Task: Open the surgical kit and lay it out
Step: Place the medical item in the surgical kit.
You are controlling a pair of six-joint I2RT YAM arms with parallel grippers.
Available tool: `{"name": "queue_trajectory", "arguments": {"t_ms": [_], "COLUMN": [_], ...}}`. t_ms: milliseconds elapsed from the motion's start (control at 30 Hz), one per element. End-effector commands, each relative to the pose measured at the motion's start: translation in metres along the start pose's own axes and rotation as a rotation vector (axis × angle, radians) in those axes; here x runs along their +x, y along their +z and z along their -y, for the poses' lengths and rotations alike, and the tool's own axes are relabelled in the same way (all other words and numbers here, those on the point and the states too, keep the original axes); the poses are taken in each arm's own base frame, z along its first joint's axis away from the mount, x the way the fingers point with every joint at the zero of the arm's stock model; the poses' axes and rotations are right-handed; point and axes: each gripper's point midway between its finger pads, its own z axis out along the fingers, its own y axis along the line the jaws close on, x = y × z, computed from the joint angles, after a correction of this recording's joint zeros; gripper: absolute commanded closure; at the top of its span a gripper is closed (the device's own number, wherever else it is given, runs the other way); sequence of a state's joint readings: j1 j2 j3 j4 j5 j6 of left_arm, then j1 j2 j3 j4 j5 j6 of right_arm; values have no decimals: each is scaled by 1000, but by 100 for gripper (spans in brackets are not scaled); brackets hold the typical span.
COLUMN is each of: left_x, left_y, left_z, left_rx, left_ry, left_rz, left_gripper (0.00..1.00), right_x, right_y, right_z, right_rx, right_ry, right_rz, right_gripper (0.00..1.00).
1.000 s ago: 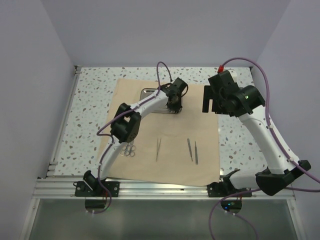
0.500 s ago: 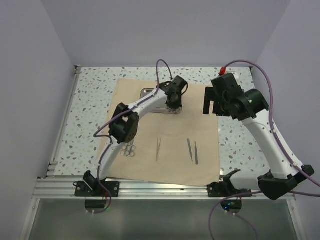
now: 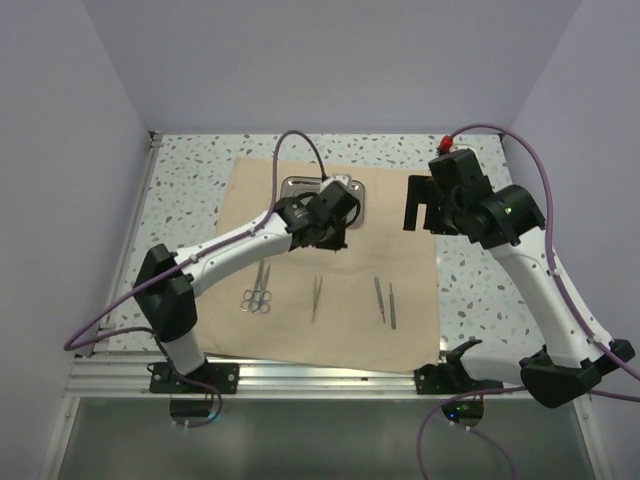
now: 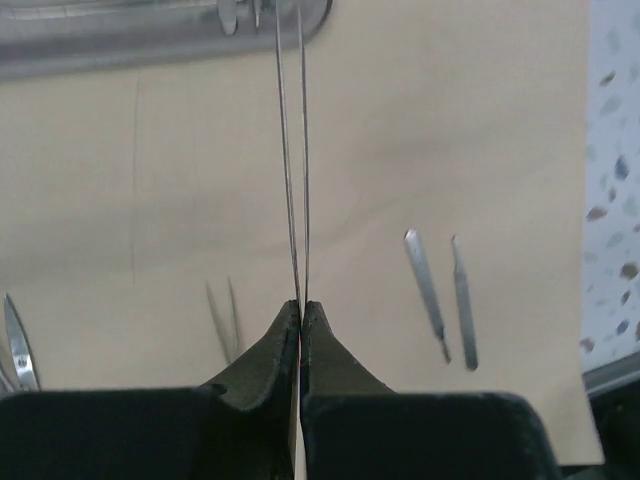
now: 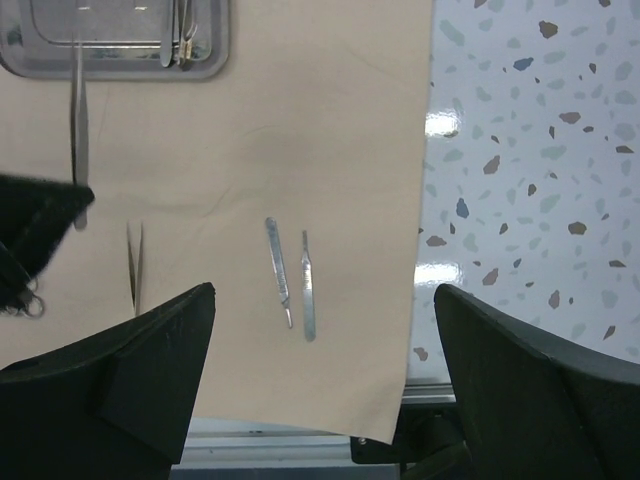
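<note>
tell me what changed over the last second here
The left gripper drew back from the steel tray toward the near edge, shut on thin tweezers whose tips still reach over the tray. Its elbow swung out to the left. The right gripper stayed open above the cloth's right edge. The cloth, the scissors and the other tools laid on it did not move.
</note>
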State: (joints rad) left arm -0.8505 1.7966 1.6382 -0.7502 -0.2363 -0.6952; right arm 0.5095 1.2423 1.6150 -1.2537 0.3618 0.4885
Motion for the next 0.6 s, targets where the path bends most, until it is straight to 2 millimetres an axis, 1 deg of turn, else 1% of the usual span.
{"name": "queue_trajectory", "arguments": {"t_ms": [0,33,67,100,133,167,233,267,300,333,367,400,433,500,533,567], "left_x": [58,69,92,96,103,119,129,139,143,146,150,153,154,153,152,148], "left_y": [-8,-9,-6,-14,-15,-14,-15,-15,-15,-15,-15,-17,-17,-21,-22,-27], "left_z": [-23,-27,-40,-36,-38,-43,-42,-44,-42,-40,-38,-32,-30,-27,-27,-28], "left_rx": [-71,-70,-98,-75,-75,-85,-67,-73,-63,-53,-47,-34,-28,-22,-26,-28], "left_ry": [-66,-78,-75,-102,-112,-113,-132,-138,-141,-137,-132,-127,-125,-118,-117,-118], "left_rz": [-48,-57,-92,-77,-82,-104,-120,-136,-141,-141,-144,-142,-142,-141,-139,-133], "left_gripper": [100,100,100,100,100,100,100,100,100,93,87,81,63,49,40,36], "right_x": [-11,-14,-16,-17,-21,-23,-26,-30,-30,-34,-39,-39,-43,-50,-50,-56], "right_y": [-5,-7,-5,-5,-6,-3,1,4,12,15,19,28,33,43,56,62], "right_z": [-9,-9,-11,-13,-16,-20,-27,-32,-39,-43,-49,-57,-63,-73,-82,-93], "right_rx": [-58,-62,-64,-67,-75,-85,-98,-109,-114,-122,-137,-142,-150,-162,-170,-197], "right_ry": [-11,-11,-19,-17,-15,-10,-1,12,11,22,32,38,42,64,63,73], "right_rz": [35,41,38,38,45,39,37,45,26,29,36,16,15,19,-5,6], "right_gripper": [5,5,5,5,5,5,5,5,6,6,6,6,7,7,7,7]}}
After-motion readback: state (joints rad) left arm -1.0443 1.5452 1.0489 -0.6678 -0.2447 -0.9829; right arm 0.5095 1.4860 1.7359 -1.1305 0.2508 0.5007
